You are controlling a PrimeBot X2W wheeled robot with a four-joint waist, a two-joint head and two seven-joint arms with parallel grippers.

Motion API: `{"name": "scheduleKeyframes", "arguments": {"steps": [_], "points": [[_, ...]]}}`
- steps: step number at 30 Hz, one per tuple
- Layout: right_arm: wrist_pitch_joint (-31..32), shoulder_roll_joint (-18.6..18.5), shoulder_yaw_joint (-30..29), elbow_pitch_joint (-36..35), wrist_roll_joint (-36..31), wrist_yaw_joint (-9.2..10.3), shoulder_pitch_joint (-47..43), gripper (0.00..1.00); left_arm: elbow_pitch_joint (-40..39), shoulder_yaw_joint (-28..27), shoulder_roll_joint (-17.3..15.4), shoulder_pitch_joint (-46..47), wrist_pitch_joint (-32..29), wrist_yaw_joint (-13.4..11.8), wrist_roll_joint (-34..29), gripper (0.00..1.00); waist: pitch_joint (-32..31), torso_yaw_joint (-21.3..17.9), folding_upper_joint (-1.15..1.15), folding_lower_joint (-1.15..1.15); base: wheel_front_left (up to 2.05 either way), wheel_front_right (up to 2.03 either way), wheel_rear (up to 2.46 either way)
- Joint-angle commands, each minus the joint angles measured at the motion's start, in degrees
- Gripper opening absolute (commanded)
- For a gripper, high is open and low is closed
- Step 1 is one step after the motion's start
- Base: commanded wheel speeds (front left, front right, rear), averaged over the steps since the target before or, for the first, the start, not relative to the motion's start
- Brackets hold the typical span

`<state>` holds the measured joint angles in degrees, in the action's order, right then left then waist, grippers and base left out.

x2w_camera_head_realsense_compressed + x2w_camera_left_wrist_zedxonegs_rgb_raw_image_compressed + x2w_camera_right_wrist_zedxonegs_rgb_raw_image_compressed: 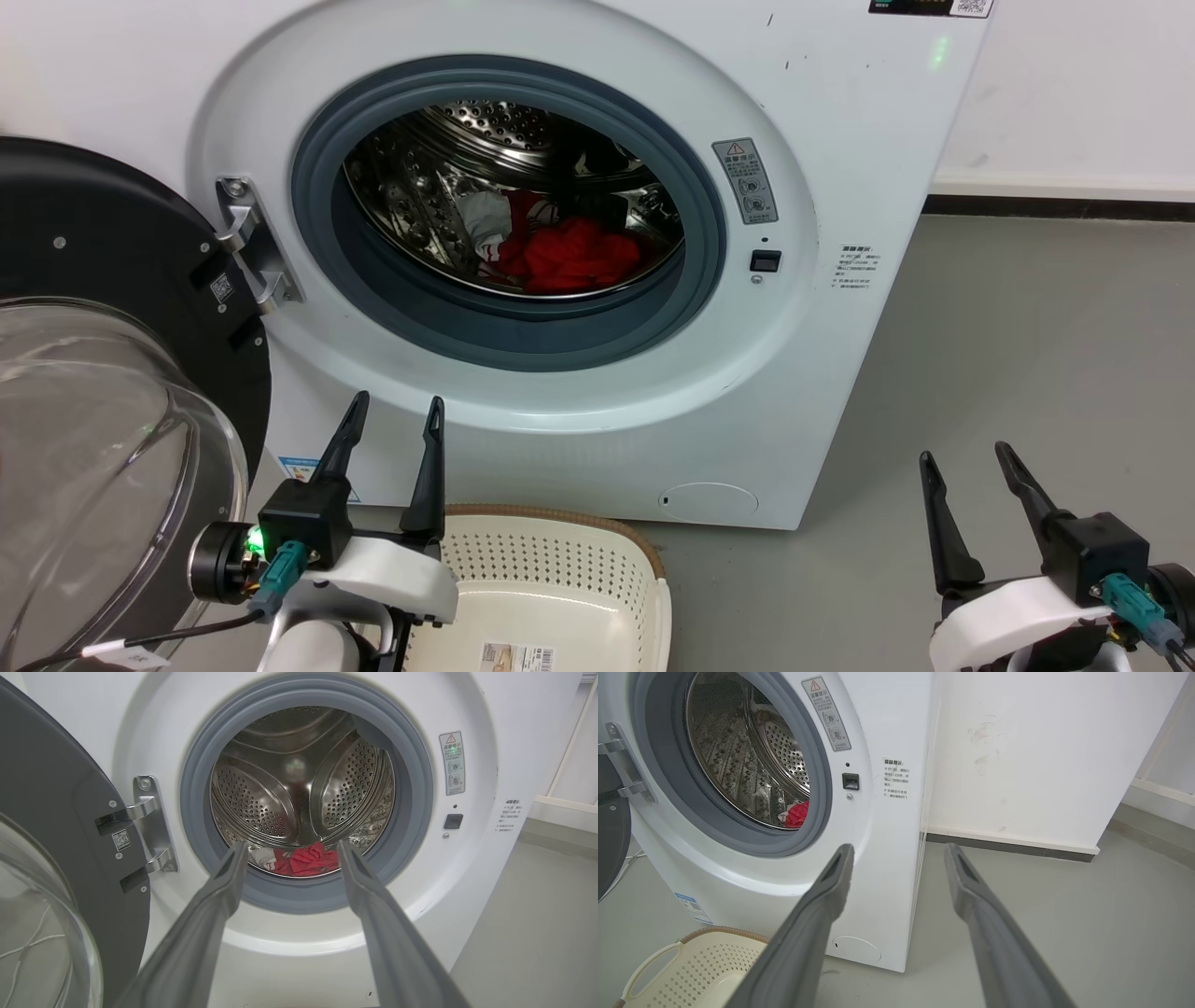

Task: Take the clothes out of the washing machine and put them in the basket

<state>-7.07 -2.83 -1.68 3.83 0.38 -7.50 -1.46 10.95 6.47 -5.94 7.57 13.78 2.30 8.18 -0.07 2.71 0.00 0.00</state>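
1. The washing machine point(840, 112) stands with its door point(93, 233) swung open at its hinge side.
2. The clothes point(569, 254) lie at the bottom of the machine's drum point(504, 126): red fabric, with a white-marked piece beside it.
3. The basket point(560, 560) sits on the floor against the machine's base, below the opening.
4. My left gripper point(397, 401) hangs before the machine, below the opening; fingers spread wide, holding nothing.
5. My right gripper point(964, 454) hangs off the machine's right front corner; fingers spread wide, holding nothing.

Grey floor point(1027, 355), white wall point(1074, 84)
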Motion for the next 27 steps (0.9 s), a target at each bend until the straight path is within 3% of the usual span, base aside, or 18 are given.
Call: {"name": "scheduleKeyframes", "arguments": {"steps": [1,12,27], "points": [[-0.5,-0.1,0.1,-0.4,-1.4,0.02,-0.5,1.00,-0.1,-0.1,0.1,0.8,0.4,0.1,-1.2,1.00,0.0,0.0,0.00,0.00,0.00,0.00,0.00],[-1.8,-0.1,0.1,-0.2,-5.1,0.02,-1.0,1.00,0.5,-0.6,0.5,0.9,1.6,0.5,-5.1,1.00,-0.1,0.3,0.00,0.00,0.00,0.00,0.00],[-1.8,-0.1,0.0,0.0,-3.8,0.02,-0.9,1.00,1.7,-1.6,1.3,1.5,1.4,1.2,-4.7,1.00,0.3,0.5,0.00,0.00,0.00,0.00,0.00]]}}
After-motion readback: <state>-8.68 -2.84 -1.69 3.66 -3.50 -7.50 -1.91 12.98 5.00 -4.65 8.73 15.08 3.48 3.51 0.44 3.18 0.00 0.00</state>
